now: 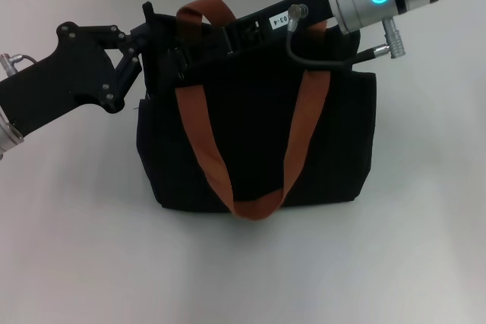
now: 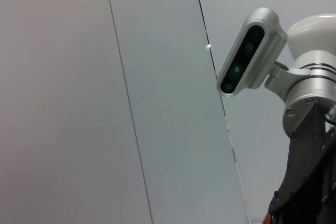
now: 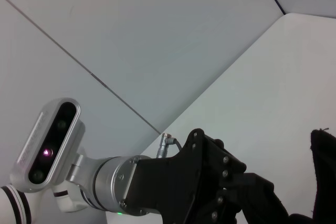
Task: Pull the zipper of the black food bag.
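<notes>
A bare lab: plain white table (image 1: 76, 263); grey panelled wall (image 2: 105, 103) behind.

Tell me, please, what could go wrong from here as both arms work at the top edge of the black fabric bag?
The left gripper and right gripper meet close together at the black fabric food bag upper corner, so they might collide. The orange-brown webbing handle arches right there and could snag. The bag stands free on the white table and may tip.

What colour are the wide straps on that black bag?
Orange-brown. The straps loop over the black food bag, clearest in the head view.
</notes>
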